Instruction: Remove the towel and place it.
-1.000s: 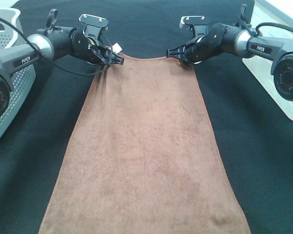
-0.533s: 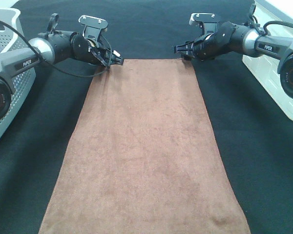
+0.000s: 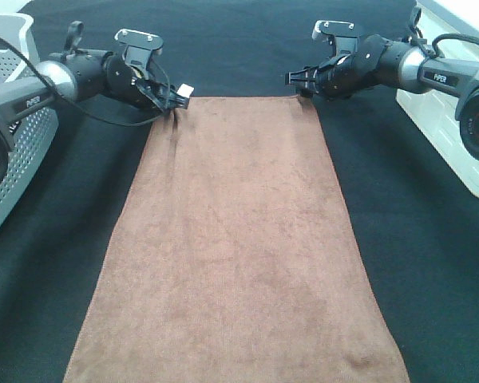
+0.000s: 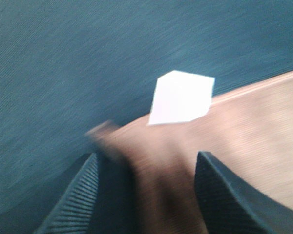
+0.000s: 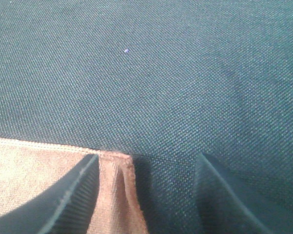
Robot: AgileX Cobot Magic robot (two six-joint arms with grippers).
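A: Where is the towel (image 3: 235,239) at this moment?

B: It lies flat on the black worktop (image 3: 415,239), with its long side running away from the camera. Both far corners are at the arms. The white tag (image 4: 181,96) is at the left corner.

A: Do the arms have it?

B: The left gripper (image 4: 146,165) has its jaws apart, with bunched cloth between them; I judge they do not press it. The right gripper (image 5: 144,168) also has its jaws apart, and only the corner edge lies inside, close to one finger.

A: What can go wrong?

B: If the right jaws close now, they may catch only the hem, and the corner can slip out during the lift. Then one side hangs and the towel drags over the worktop. The left wrist view is blurred, so I cannot be sure how deep the cloth sits there.
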